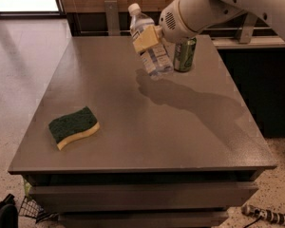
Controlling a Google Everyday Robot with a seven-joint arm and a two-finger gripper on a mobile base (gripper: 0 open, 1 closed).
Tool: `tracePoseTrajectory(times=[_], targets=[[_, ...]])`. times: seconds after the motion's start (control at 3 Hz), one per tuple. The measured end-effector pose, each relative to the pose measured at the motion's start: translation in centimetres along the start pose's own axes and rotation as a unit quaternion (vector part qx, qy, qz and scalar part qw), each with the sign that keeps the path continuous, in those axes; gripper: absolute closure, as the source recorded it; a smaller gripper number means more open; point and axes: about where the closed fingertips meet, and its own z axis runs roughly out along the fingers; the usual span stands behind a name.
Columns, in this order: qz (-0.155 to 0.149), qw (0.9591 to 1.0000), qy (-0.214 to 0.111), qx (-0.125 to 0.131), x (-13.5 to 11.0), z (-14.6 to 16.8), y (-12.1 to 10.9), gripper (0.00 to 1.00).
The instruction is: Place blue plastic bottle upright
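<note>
One blue plastic bottle, tilted, is clamped in the gripper over the table's far side. One green can is partly hidden behind it. One sponge is seen near left.

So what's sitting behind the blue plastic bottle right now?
The green can stands just behind the blue plastic bottle; its top is covered by the hand, which grips the tilted bottle around its middle above the table.
</note>
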Motion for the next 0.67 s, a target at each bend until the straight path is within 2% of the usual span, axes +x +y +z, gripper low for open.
tracePoseTrajectory(times=[0.33,0.67], targets=[[-0.042,0.9963,-0.053,-0.054,-1.0,-1.0,0.9,1.0],[-0.102,0.9864,-0.09,-0.092,-1.3,-1.6,2.4,1.0]])
